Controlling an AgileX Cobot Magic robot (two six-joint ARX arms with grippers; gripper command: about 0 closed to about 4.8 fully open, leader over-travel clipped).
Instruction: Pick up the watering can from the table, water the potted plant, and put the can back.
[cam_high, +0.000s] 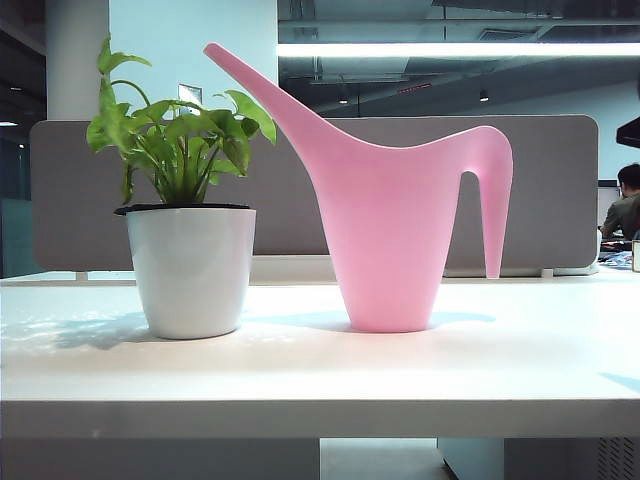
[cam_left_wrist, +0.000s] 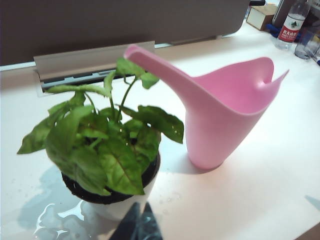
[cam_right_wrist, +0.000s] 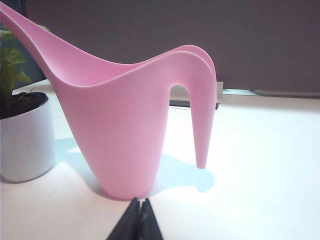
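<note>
Currently standing on counter (cam_high: 500, 350): watering can (cam_right_wrist: 125, 130), just beyond right fingers (cam_right_wrist: 139, 220), pressed together, empty. Left fingers (cam_left_wrist: 136, 222) likewise pressed together before potted plant (cam_left_wrist: 107, 150).

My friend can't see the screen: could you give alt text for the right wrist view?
A tall pink watering can stands upright on a white table, handle free. The right gripper's dark fingers sit shut just before its base, beside a potted plant.

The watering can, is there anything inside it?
In the left wrist view the watering can shows only bare pink inner wall near its open top. Its bottom is hidden by its own rim, so any water left there cannot be seen.
</note>
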